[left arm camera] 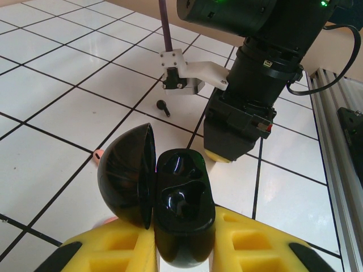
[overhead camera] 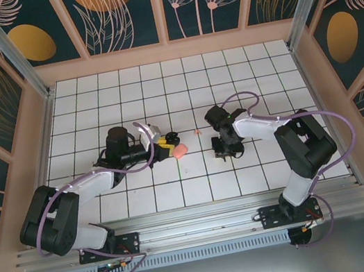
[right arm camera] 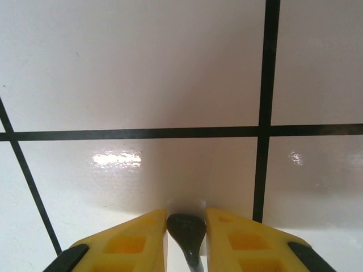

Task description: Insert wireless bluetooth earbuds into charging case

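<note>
left gripper (left arm camera: 182,241) clamped on the open case (left arm camera: 170,190), its lid (left arm camera: 126,170) swung to the gripper's left, a loose earbud (left arm camera: 163,106) on the tiles (left arm camera: 57,107) ahead beside the right arm (left arm camera: 255,73), while the right gripper (right arm camera: 186,218) pinches a dark earbud (right arm camera: 187,233) close over the tiles.

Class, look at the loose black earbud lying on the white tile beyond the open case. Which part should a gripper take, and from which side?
Probably its short stem, from straight above. The loose earbud lies flat on the tile with its round head farther from the left wrist camera. Fingers closing across the stem's narrow width should slip less than on the round head.
</note>
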Robot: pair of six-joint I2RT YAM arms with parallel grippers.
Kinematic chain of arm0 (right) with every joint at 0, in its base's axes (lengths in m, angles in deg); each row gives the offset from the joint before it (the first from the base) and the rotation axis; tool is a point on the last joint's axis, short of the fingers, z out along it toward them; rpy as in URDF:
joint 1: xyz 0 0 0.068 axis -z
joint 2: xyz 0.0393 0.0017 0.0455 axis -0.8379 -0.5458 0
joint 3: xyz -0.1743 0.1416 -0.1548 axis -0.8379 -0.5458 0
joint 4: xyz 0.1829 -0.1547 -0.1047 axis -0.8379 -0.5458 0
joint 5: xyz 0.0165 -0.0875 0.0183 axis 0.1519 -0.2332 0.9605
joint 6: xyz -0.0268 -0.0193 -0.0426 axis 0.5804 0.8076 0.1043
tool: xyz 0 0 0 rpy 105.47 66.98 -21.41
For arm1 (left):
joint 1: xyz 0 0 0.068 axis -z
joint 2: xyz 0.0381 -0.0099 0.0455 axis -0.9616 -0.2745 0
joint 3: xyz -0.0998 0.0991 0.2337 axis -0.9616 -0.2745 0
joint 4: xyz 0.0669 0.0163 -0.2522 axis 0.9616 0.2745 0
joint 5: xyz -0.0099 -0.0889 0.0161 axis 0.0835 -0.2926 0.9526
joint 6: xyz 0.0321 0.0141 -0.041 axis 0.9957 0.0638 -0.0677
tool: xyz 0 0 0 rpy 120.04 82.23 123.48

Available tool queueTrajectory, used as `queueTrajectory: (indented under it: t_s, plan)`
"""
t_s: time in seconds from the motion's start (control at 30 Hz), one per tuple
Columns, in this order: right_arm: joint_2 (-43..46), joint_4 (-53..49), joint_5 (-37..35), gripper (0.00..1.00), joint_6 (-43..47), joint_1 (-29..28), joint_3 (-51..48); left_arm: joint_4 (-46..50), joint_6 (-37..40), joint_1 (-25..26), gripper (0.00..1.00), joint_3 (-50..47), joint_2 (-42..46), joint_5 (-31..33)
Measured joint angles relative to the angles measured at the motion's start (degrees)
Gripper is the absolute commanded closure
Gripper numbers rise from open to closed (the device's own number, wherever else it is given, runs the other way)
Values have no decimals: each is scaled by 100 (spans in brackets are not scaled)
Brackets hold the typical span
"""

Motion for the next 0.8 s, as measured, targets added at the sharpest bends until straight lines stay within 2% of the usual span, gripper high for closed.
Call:
queueTrajectory:
  t_s: [0.17, 0.37, 0.8]
  plan:
    - [101, 146, -48, 79, 9, -28, -35, -9, 0, 7, 78, 0, -13, 0]
    - [828, 850, -101, 79, 131, -173, -372, -70, -2, 109, 79, 0, -273, 24]
    - [2441, 3161, -192, 79, 754, -588, -1189, -535, -219, 341, 79, 205, -850, 39]
